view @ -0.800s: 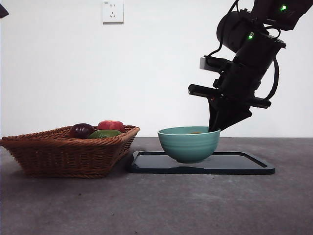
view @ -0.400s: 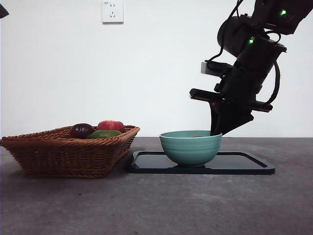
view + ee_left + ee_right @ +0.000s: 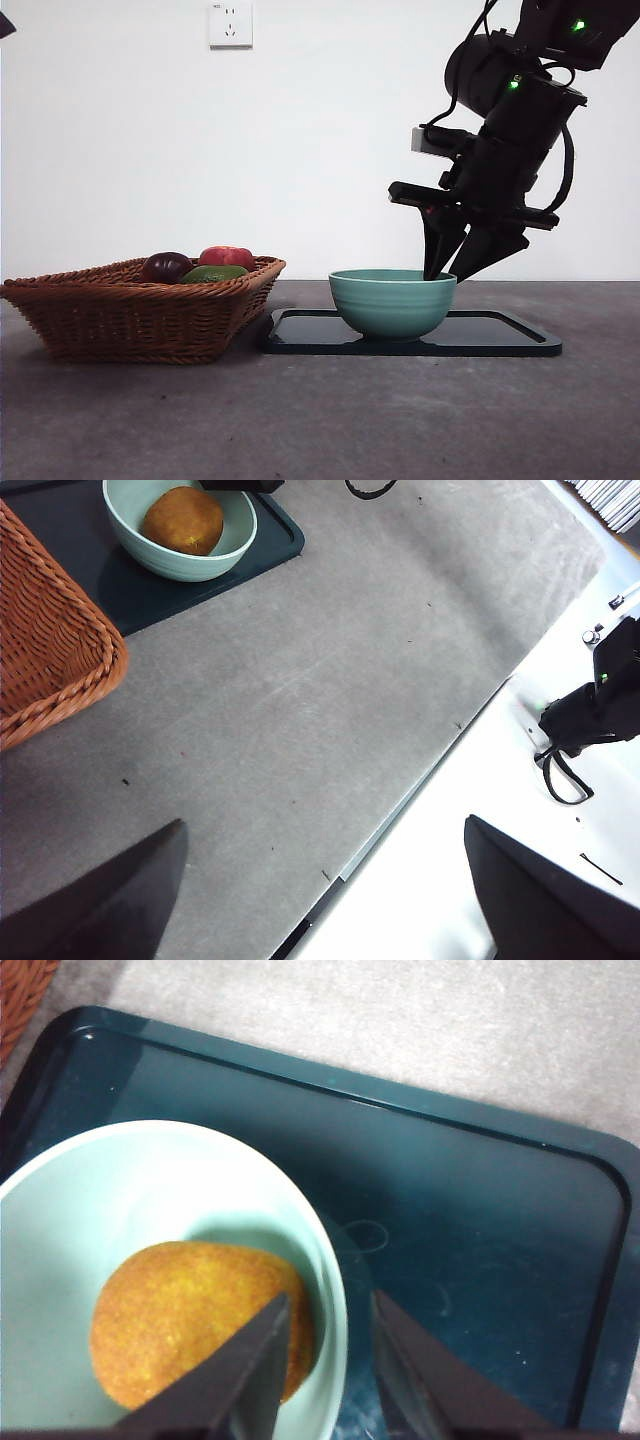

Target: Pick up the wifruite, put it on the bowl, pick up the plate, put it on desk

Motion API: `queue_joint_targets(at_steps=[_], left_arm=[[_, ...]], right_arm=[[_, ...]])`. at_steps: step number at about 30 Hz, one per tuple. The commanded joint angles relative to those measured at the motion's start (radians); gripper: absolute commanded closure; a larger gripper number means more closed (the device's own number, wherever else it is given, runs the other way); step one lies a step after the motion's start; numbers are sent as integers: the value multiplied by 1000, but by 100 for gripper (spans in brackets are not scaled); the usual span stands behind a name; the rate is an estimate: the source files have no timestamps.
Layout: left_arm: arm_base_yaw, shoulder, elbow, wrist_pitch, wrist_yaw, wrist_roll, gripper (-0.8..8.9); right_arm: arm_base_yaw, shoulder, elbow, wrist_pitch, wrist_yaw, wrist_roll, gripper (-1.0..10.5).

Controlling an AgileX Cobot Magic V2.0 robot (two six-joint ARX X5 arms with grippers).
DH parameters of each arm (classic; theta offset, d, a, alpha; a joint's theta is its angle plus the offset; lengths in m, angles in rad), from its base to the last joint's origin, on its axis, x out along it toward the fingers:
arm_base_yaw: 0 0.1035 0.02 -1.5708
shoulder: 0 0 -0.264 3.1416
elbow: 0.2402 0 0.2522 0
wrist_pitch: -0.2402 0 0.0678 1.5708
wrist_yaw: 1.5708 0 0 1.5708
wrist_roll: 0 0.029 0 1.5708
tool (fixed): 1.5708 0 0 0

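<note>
The wifruite [image 3: 190, 1320], a brown-orange fuzzy fruit, lies inside the teal bowl [image 3: 392, 305], as the left wrist view confirms for both the wifruite [image 3: 181, 520] and the bowl [image 3: 170, 565]. The bowl stands on a flat dark teal plate [image 3: 500, 335], a rectangular tray, on the grey desk [image 3: 320, 420]. My right gripper [image 3: 444, 272] is open, straddling the bowl's right rim; in its wrist view the gripper [image 3: 330, 1305] has one jaw inside the bowl [image 3: 120, 1190] and one outside. My left gripper [image 3: 320, 900] hangs open over the desk's edge, holding nothing.
A brown wicker basket [image 3: 140, 310] stands just left of the plate, holding a dark purple fruit [image 3: 166, 266], a red one [image 3: 227, 256] and a green one [image 3: 214, 273]. Bare desk [image 3: 300, 700] stretches in front. The waiting arm shows as a black tip [image 3: 6, 22].
The bowl, held slightly raised and tilted by the right gripper, came down flat onto the plate, a little to the right. The right gripper's jaws then parted, letting go of the rim.
</note>
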Motion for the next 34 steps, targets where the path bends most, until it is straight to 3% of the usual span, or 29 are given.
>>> queue_joint_targets(at_steps=[1,11,24,34], left_arm=[[-5,5,10,8,3,8,377],[-5,5,10,10,3,8,377],[-5,5,10,16,3,9,377],[-5,5,10,14,3,9,377]], right_arm=[[4,12,24,14,16,-4,810],[-29,-206,29,-44,22,-5,776],[-27,-607,28,-401,-161,-66,777],[14,-771,25,-655,-183,-92,777]])
